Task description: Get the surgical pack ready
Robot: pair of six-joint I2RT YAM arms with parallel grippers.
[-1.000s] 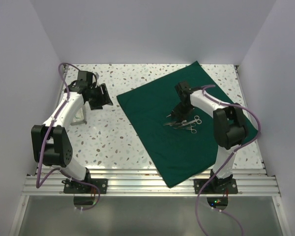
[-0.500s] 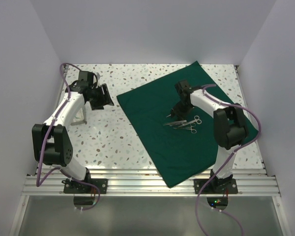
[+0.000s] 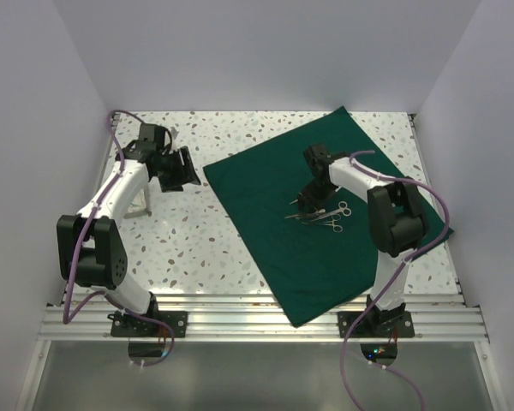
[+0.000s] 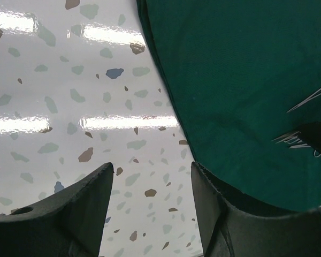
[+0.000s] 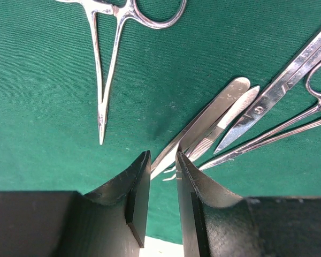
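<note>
- Found the surgical pack's drape (image 3: 313, 274) spread flat, diamond-wise, on the right half of the counter (image 3: 197, 240). One corner at the near edge, the opposite corner up against the far edge.
- Noted silver instruments (image 3: 324, 217) loose at the centre of the drape, not yet bundled. Tray at the far left, partly hidden under the left arm; no packets in view.
- Logged right fingers (image 5: 136, 187) low over that cluster, gap narrow, with the tips of the tweezers (image 5: 214, 115) lying in it. Contact with the steel not confirmable.
- For a clean pick: pinch both tweezers blades squarely. Avoid catching the cloth beneath or the scissors (image 5: 278, 85) just beside. Lift straight up to leave the ring-handled clamp (image 5: 109, 64) undisturbed.
- Logged left fingers (image 4: 69, 209) toward the far left, above bare counter just off the drape's left edge, held apart, holding nothing.
</note>
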